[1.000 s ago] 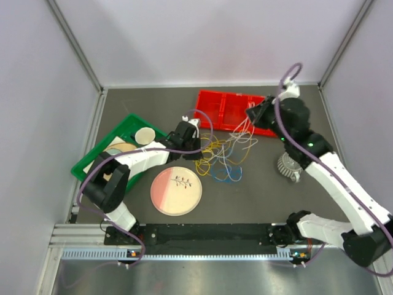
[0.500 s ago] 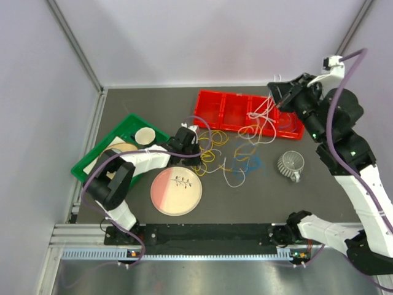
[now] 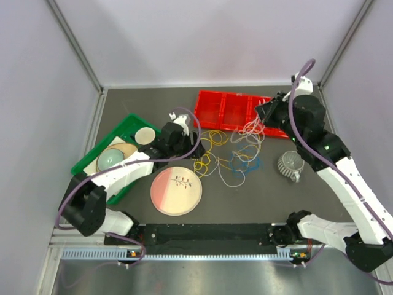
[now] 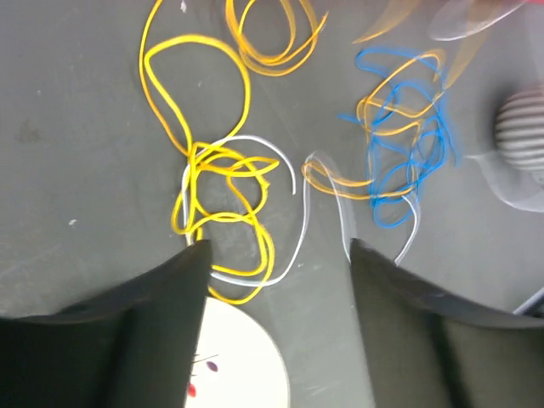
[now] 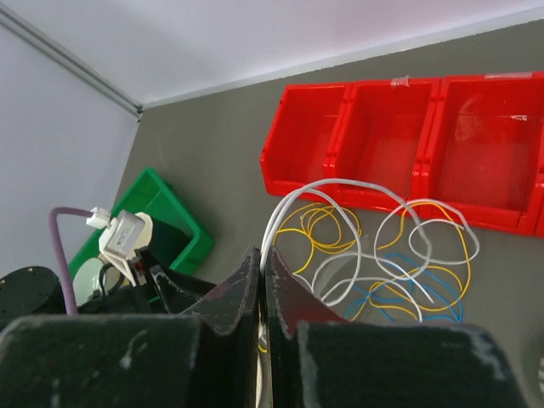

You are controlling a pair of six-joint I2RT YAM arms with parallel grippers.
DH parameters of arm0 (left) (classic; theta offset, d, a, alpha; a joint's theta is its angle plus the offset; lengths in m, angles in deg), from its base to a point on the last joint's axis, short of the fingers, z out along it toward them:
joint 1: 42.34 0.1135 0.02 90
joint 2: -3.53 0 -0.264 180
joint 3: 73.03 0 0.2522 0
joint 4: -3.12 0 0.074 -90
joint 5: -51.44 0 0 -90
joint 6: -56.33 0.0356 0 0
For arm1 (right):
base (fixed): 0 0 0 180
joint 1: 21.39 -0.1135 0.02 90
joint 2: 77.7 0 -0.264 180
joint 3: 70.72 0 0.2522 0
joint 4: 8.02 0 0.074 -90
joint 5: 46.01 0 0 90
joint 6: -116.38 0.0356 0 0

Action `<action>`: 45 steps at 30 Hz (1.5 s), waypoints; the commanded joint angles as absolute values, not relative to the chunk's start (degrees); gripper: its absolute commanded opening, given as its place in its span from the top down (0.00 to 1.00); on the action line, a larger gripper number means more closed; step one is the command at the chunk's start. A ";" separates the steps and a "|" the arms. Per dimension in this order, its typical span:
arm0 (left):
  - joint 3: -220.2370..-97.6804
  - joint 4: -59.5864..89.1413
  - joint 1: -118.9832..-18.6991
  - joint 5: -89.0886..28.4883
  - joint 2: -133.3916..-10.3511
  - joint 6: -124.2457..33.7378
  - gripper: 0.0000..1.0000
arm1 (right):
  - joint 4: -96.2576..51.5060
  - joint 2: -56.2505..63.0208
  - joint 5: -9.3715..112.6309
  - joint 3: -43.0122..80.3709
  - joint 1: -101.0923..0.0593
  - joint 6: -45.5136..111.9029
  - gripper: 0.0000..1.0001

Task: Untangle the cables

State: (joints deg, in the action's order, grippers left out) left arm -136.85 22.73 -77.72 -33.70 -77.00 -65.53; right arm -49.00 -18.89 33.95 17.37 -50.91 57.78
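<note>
My left end effector [image 4: 279, 259] just opened, leaving the yellow cable [image 4: 223, 204] on the desk [image 4: 76, 170]. My right end effector [image 5: 263, 276] (clamped shut) holds the white cable [image 5: 293, 194], probably separable now.

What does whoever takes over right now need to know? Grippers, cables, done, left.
Grippers: the left gripper is open and empty, low over the knot in the yellow cable. The right gripper is shut on one end of the white cable, held up off the table.
Cables: spread between the red bins and the plate, with the blue cable on the right side of the pile.
Done: no cable is fully free.
Left: white loops cross yellow and blue, yellow is knotted with a white strand, and blue is wound with a yellow strand.
</note>
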 commanded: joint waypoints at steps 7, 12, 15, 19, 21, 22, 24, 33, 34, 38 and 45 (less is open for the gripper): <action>-139.17 17.33 -77.67 -24.33 -76.79 -64.87 0.14 | -47.01 -22.23 40.82 28.74 -51.45 57.76 1.00; -141.89 12.75 -77.76 -20.99 -81.36 -64.88 0.15 | -48.06 -26.09 41.80 27.43 -51.45 59.08 1.00; -145.57 12.84 -78.38 -20.54 -86.01 -63.13 0.15 | -51.65 -30.22 37.07 25.06 -51.45 57.93 1.00; -151.46 12.75 -78.73 -18.01 -92.87 -62.24 0.19 | -56.49 -34.89 31.34 19.96 -51.45 58.46 1.00; -155.23 12.49 -79.34 -16.94 -97.09 -62.76 0.20 | -59.48 -35.42 30.28 19.08 -51.45 58.99 1.00; -156.30 11.53 -79.43 -16.68 -98.49 -63.11 0.21 | -60.01 -35.86 30.02 18.81 -51.45 59.07 1.00; -159.63 11.08 -80.04 -15.27 -102.62 -63.29 0.23 | -60.80 -36.39 29.40 18.46 -51.45 59.25 1.00; -165.19 5.02 -81.28 -10.09 -110.02 -64.70 0.25 | -61.95 -35.95 28.96 18.46 -51.45 58.81 1.00; -165.62 4.84 -81.36 -9.82 -110.98 -64.44 0.24 | -62.29 -35.95 28.87 18.37 -51.36 58.72 1.00; -170.27 5.63 -81.36 -7.28 -115.11 -64.69 0.24 | -62.39 -36.03 28.70 18.45 -51.45 58.99 1.00; -175.30 8.09 -81.54 -8.06 -119.60 -65.49 0.26 | -63.18 -36.39 27.73 19.77 -51.45 58.29 1.00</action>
State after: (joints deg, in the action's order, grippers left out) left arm -172.50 9.48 -81.35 -9.22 -118.61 -65.16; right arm -63.45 -36.00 29.42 18.03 -50.91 58.96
